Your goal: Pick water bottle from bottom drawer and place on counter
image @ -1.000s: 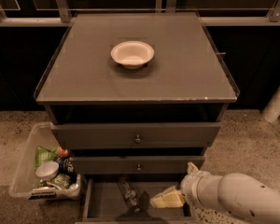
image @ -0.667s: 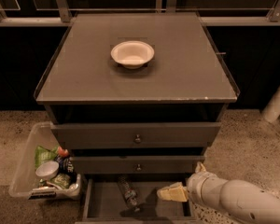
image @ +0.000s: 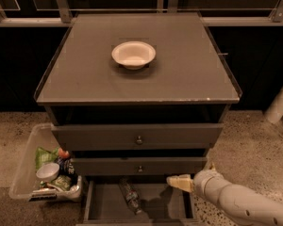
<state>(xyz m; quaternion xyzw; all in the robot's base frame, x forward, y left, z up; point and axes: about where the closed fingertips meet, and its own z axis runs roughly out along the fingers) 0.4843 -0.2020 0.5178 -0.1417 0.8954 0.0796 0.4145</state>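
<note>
the gripper (image: pixel 178 182) hangs above the bottom drawer (image: pixel 106 206); it is open. we should centre it across the water bottle (image: pixel 131 197).

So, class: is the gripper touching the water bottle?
Apart. Camera view shows empty drawer space between the water bottle and the gripper at the bottom drawer's right.

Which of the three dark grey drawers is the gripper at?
The lowest, narrowest drawer, holding the clear plastic water bottle; the gripper hovers at its right edge.

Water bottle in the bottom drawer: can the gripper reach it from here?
Probably yes. The gripper hovers over the open bottom drawer, right of the water bottle, with nothing lying between them.
</note>
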